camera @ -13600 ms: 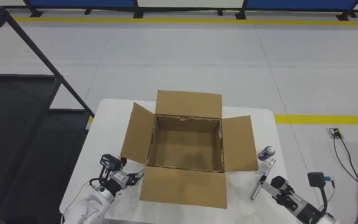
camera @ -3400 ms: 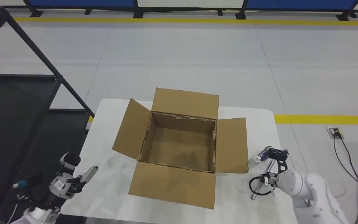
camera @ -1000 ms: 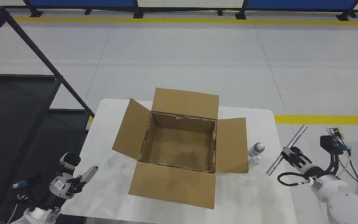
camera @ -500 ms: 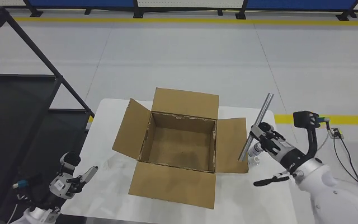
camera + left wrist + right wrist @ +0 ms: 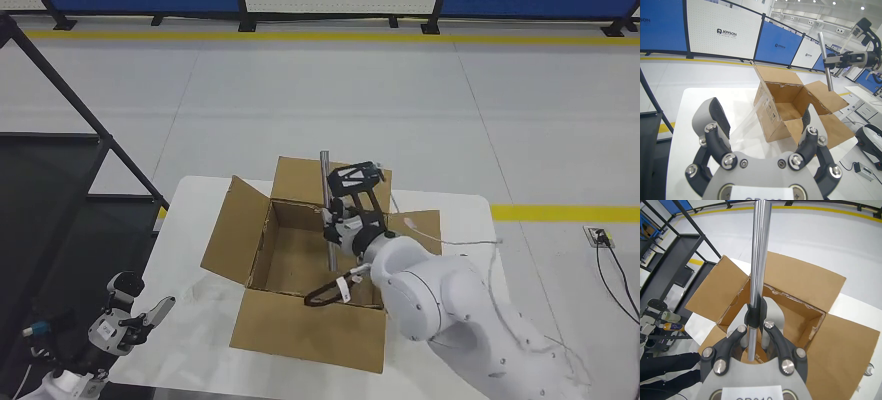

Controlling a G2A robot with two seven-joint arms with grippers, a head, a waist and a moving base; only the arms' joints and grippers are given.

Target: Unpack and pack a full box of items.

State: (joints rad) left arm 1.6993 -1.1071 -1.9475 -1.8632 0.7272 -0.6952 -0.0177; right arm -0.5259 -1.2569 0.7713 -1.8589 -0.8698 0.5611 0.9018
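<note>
An open cardboard box (image 5: 300,182) stands mid-table with all flaps folded out; no items show on the part of its floor I can see. My right gripper (image 5: 335,225) hangs over the box's opening, shut on a shiny metal rod (image 5: 327,190) that stands nearly upright. In the right wrist view the rod (image 5: 759,256) runs between the closed fingers (image 5: 753,321) above the box (image 5: 800,275). My left gripper (image 5: 762,108) is open and holds nothing, raised well above table height by the table's near left edge (image 5: 140,322). From there I see the box (image 5: 770,111) and the right gripper (image 5: 827,61) with the rod (image 5: 829,79).
A small bottle (image 5: 869,369) stands on the white table (image 5: 200,230) to the box's right. A black shelf rack (image 5: 60,220) sits left of the table, with bottles (image 5: 671,321) on it. A clear tape strip (image 5: 751,119) hangs off the box's side.
The right arm has swung from the table's right side to above the box, carrying the rod, which has turned from slanted to nearly upright. The left arm has also moved.
</note>
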